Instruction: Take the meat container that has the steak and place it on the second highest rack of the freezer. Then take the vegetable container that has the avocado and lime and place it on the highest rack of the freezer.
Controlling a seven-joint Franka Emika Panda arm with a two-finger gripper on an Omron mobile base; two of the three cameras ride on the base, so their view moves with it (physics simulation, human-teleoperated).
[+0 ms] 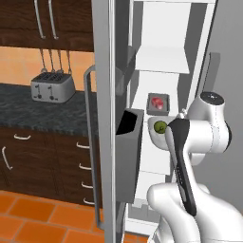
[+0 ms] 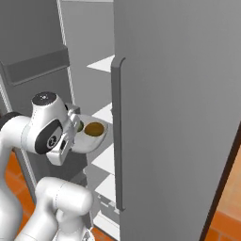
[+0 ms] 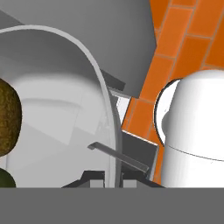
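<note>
The freezer (image 1: 166,57) stands open with its white shelves in view. On one shelf, just below an upper white shelf, the grey meat container (image 1: 158,103) rests with the red steak (image 1: 159,101) in it. The white vegetable container (image 2: 92,139) hangs in front of the shelves, slightly lower than the meat container. It holds the brown avocado (image 2: 94,128) and the green lime (image 1: 160,126). My gripper (image 3: 107,177) is shut on the vegetable container's rim (image 3: 105,109). The avocado (image 3: 6,118) lies at the left edge of the hand view.
The open freezer door (image 1: 104,118), with its long bar handle (image 1: 89,142) and dark door bin (image 1: 129,152), stands left of the shelves. A grey closed door (image 2: 179,117) with a handle (image 2: 117,136) is on the right. A toaster (image 1: 52,88) sits on the dark counter (image 1: 42,114).
</note>
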